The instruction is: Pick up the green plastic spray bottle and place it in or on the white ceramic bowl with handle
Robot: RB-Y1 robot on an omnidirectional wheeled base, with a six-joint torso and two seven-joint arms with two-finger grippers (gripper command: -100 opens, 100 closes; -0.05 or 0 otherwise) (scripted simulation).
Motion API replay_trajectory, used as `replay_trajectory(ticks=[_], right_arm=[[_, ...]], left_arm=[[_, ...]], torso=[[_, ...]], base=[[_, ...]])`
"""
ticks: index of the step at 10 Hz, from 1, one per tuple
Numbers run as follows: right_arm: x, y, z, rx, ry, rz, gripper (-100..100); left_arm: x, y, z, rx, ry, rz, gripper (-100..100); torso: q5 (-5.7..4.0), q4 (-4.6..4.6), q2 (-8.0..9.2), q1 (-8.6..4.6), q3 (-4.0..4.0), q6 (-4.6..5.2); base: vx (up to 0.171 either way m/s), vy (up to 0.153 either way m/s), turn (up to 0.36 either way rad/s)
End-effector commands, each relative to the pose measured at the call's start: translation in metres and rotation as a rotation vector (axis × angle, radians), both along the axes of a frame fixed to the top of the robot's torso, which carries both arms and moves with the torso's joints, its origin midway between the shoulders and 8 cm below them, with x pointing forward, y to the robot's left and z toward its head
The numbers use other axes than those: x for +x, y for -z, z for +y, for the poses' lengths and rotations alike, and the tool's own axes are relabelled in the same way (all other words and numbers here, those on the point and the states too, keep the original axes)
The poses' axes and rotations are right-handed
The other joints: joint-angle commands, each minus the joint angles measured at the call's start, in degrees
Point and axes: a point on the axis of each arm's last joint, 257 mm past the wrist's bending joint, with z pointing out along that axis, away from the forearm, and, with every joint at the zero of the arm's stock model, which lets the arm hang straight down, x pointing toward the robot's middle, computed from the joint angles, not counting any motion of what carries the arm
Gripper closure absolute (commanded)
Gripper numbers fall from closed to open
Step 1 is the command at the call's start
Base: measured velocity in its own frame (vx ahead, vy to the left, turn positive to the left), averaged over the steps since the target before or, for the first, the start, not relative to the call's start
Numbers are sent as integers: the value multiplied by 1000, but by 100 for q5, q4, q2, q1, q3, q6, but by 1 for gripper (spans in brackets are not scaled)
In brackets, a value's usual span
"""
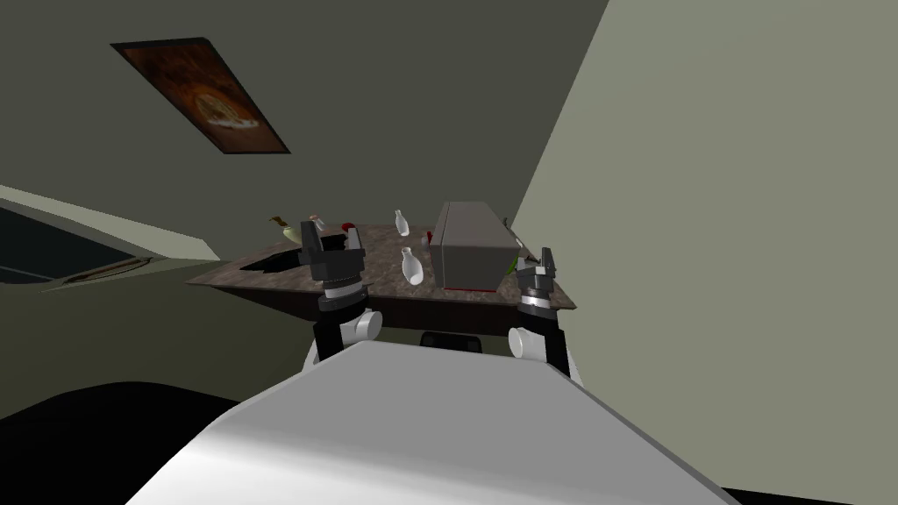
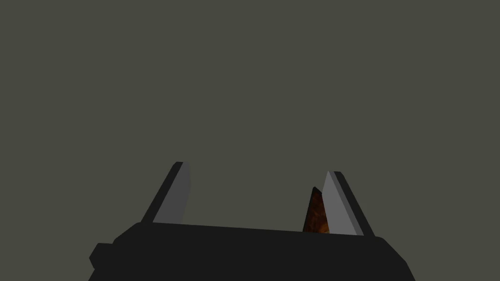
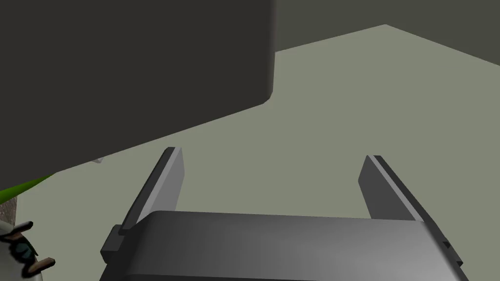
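Our right gripper [image 3: 273, 153] hangs at the bench's [image 1: 381, 250] right front corner, its 2 fingers apart with nothing between them. The green spray bottle [image 1: 512, 263] shows as a green sliver against the right side of a grey box [image 1: 469, 250], between that box and our right gripper and outside the fingers. Just beside it lies a white rounded thing [image 3: 12, 244] with dark and brown parts; we cannot tell what it is. Our left gripper [image 2: 257, 168] hangs near the sink cutout [image 1: 272, 260], fingers apart and empty. The bench top is brown and marbled and carries 2 white bottles [image 1: 412, 265]. The walls are olive-grey, and a framed brown picture [image 1: 200, 95] hangs on 1 of them.
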Motion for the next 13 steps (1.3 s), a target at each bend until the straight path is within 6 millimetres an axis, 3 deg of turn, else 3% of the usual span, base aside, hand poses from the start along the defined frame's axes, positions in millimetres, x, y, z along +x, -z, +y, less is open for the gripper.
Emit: replay_trajectory(ticks=[1,6,13], right_arm=[[3,4,2,-16,-20,13,-100],[28,32,1,-10,-103,86,-100],[79,72,-15,148,-196,196,-100]], left_arm=[[0,0,0,0,0,0,0],[0,0,0,0,0,0,0],[0,0,0,0,0,0,0]], torso=[[0,0,0,0,0,0],[-1,5,25,-2,14,0],[0,7,30,0,18,0]], base=[[-16,1,-18],[-62,2,-35],[-105,2,-57]])
